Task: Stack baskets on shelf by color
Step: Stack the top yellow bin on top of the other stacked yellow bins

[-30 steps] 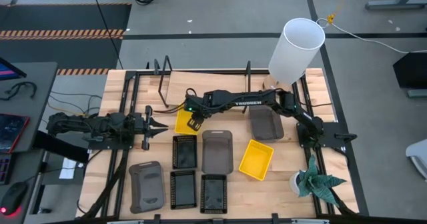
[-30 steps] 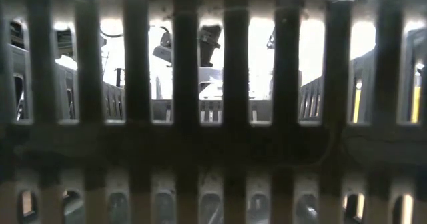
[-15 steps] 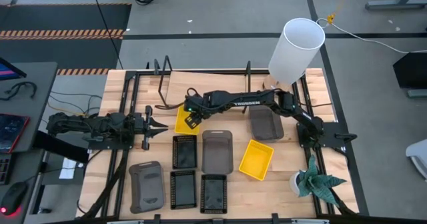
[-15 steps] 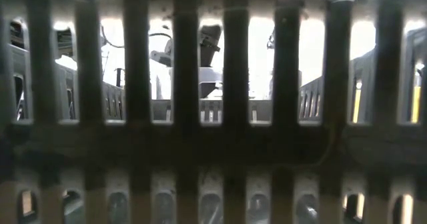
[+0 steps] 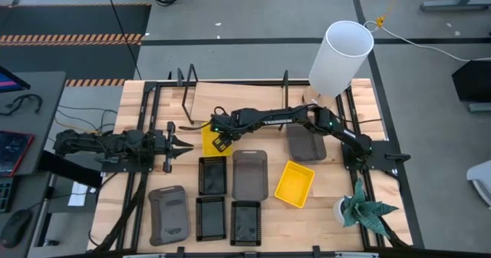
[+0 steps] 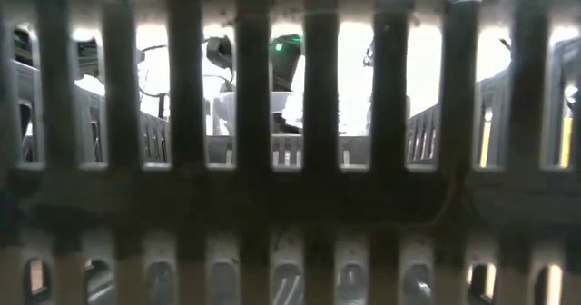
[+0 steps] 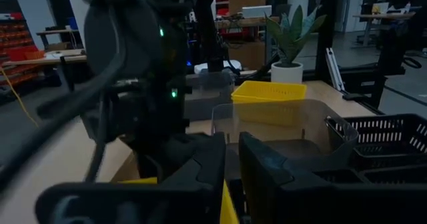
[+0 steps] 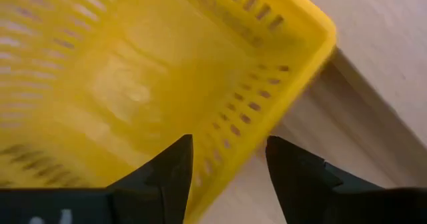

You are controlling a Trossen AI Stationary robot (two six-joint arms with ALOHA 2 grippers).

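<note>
Step in hand: a grasp is being set on the yellow basket (image 5: 207, 139); judged not yet lifted.
Right gripper (image 8: 230, 151): reached across the tabletop (image 5: 337, 173) from its right edge. The fingers are moderately parted and straddle the basket's slotted side wall, one inside and one outside. Nothing is clamped.
Left gripper (image 5: 182, 144): parked near the tabletop's left edge, pointed at the middle. The fingers are drawn together to a thin slit, with nothing between them.
Yellow basket, location: flat on the tabletop just in front of the left end of the shelf (image 5: 245, 100), partly covered by the right wrist.
Shelf: light board with black wire end frames, set along the tabletop's far edge. No basket is seen on it.
Second yellow basket (image 5: 295, 183): skewed, toward the tabletop's right edge.
Dark grey baskets: one by the shelf's right end (image 5: 307, 143), one mid-table (image 5: 249, 173), one near the front-left corner (image 5: 169, 214).
Black mesh baskets: three (image 5: 212, 173), grouped between middle and front edge.
Change over the last second: the right wrist has been lowered slightly over the yellow basket, and its green lamp is now seen in the low view. The basket itself has not been moved.
Meaning for the task: stacking appears not yet begun. Closing on the wall looks to be the next requirement.
</note>
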